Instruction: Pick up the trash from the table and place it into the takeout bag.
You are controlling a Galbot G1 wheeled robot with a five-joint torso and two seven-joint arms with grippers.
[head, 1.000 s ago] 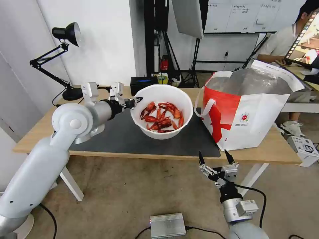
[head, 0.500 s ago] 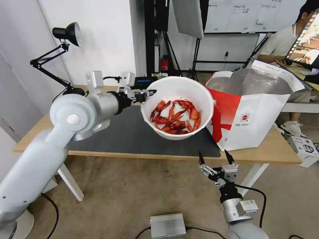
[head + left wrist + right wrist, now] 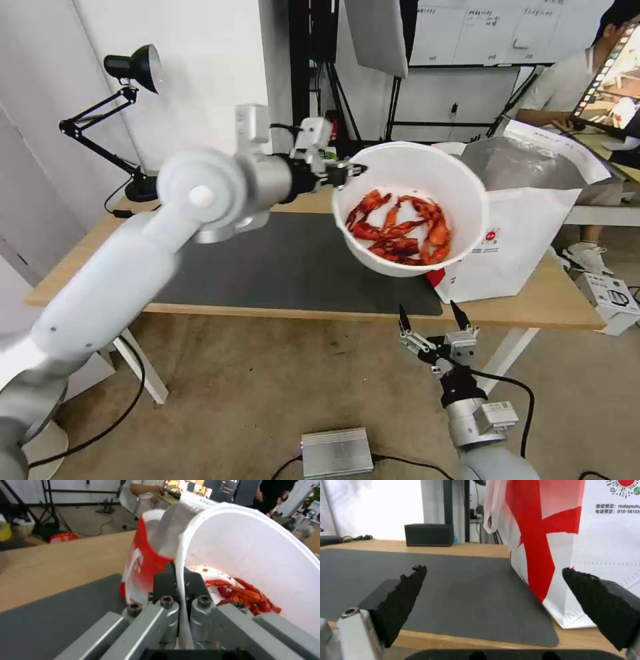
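**Bowl of shells held aloft beside the takeout bag**

The left gripper (image 3: 352, 171) is clamped on the rim of the white bowl (image 3: 410, 207), one finger inside and one outside the wall. The bowl of red crayfish shells (image 3: 403, 229) hangs tilted in the air, above the dark grey mat (image 3: 280, 263) and in front of the takeout bag (image 3: 527, 220) near the tabletop's (image 3: 80, 257) right end. The right gripper (image 3: 432, 319) waits below the front edge, fingers spread wide and empty. A black desk lamp (image 3: 133, 67) stands at the back left corner.
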